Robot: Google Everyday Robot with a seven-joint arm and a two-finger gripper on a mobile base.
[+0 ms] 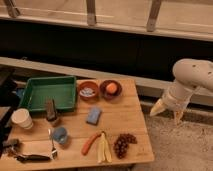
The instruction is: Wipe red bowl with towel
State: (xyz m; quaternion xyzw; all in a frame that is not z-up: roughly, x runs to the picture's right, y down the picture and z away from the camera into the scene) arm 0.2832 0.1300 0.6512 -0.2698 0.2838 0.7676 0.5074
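The pale whitish-blue cloth towel point(88, 92) lies inside the small round orange-red bowl point(88, 98), far on the wooden table point(125, 117). Right of the table, the gripper point(168, 112) hangs wide, empty.

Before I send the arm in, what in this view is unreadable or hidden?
Camera view only:
- The towel in the red bowl: too small to see its folds or the bowl's floor beneath.
- Front-left of the table, dark items: blurred, unidentifiable.
- The arm above the open gripper, right of the table: cut off by the right edge.
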